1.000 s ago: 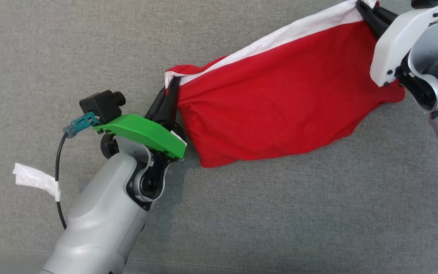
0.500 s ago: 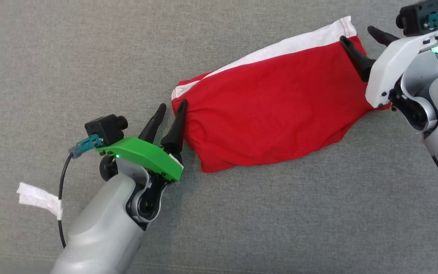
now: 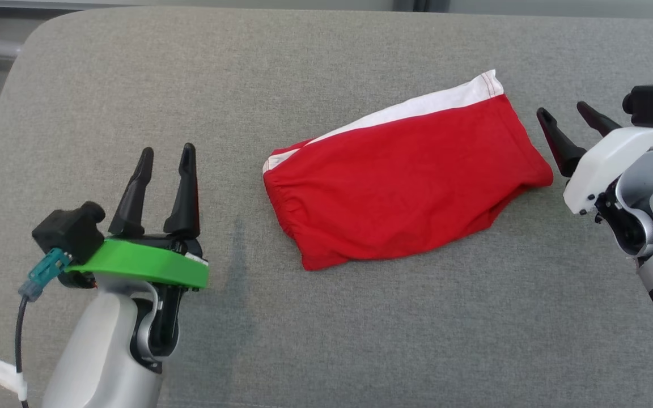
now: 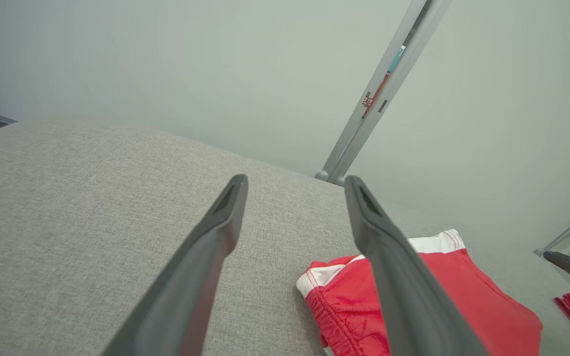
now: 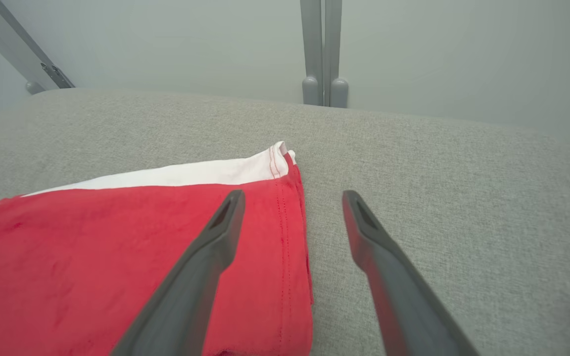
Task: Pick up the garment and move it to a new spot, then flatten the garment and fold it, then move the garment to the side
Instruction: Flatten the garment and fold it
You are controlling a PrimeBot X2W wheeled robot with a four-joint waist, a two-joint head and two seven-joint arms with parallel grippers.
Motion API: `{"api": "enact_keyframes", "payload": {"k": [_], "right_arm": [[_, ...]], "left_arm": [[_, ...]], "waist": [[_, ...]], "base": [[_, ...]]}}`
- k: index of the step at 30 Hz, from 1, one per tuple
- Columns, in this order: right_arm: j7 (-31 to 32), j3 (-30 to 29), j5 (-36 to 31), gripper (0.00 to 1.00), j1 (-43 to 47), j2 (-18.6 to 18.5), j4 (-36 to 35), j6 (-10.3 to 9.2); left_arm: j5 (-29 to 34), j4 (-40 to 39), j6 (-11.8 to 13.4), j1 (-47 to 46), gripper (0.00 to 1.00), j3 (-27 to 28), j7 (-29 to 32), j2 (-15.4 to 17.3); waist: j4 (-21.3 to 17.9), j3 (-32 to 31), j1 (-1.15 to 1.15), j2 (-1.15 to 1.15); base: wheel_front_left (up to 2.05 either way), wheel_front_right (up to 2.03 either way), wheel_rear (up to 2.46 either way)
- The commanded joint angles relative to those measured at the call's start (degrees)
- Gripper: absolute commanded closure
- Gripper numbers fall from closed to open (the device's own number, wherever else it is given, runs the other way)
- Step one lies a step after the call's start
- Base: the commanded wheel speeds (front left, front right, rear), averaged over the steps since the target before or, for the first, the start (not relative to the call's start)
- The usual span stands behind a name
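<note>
My right gripper (image 3: pixel 561 107) and left gripper (image 3: pixel 168 148) both gape empty (nothing pinched), the garment (image 3: pixel 406 187) stretched lengthwise between them, nearer my right.

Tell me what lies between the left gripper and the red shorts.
Just bare grey cushion lies between the left gripper and the shorts, as the head view shows.

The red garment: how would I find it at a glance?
Look at the wide grey cushion. Between the left pincer and right pincer lies the garment, untouched. It is bright red, with a white band along its far edge.
</note>
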Motion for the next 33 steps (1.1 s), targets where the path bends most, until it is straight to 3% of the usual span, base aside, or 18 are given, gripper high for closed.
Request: {"api": "enact_keyframes", "payload": {"k": [1, 5, 10, 27, 28, 29, 30, 33], "right_arm": [[-0.54, -1.44, -0.65, 0.00, 1.66, 0.82, 0.91, -0.05], [0.29, -5.47, -2.24, 0.00, 2.21, 3.28, 4.62, -0.05], [2.33, -8.78, -5.19, 0.00, -0.83, 6.45, 9.16, -0.03], [9.15, -16.48, -16.67, 0.00, -8.24, 12.39, 27.13, -0.01], [9.53, -16.23, -17.07, 0.58, -8.03, 12.78, 27.54, 0.05], [9.67, -16.09, -17.29, 0.91, -7.87, 13.05, 27.68, 0.05], [10.01, -15.53, -17.65, 1.00, -7.66, 13.32, 27.78, 0.12], [9.79, -14.84, -17.99, 1.00, -7.40, 13.35, 27.45, 0.10]], "left_arm": [[3.61, -1.66, -0.63, 2.27, 0.00, 2.68, -0.14, -0.85], [13.63, -5.12, -1.60, 5.66, 0.00, 6.74, -0.15, -2.29], [18.26, -6.48, -3.03, 7.61, 0.00, 10.19, -0.16, -4.84], [18.92, -6.04, -4.04, 7.24, 0.00, 10.76, -0.16, -7.93], [18.97, -5.97, -4.04, 7.35, 0.00, 10.80, -0.16, -7.96], [18.86, -5.96, -4.04, 7.40, 0.00, 10.82, -0.16, -7.98], [18.72, -5.94, -4.05, 7.43, 0.00, 10.82, -0.16, -8.01], [18.62, -6.05, -4.05, 7.47, 0.00, 10.90, -0.16, -8.02]], "waist": [[0.41, -1.25, 0.00, 0.00], [0.74, -0.93, 0.00, 0.00], [2.16, 1.04, 0.00, 0.00], [7.62, 4.79, 0.00, 0.00], [7.63, 4.73, 0.00, 0.00], [7.61, 4.68, 0.00, 0.00], [7.55, 4.65, 0.00, 0.00], [7.18, 4.71, 0.00, 0.00]], "base": [[0.00, 0.00, 0.00], [0.00, 0.00, 0.00], [0.00, 0.00, 0.00], [0.00, 0.00, 0.00], [0.00, 0.00, 0.00], [0.00, 0.00, 0.00], [0.00, 0.00, 0.00], [0.00, 0.00, 0.00]]}}
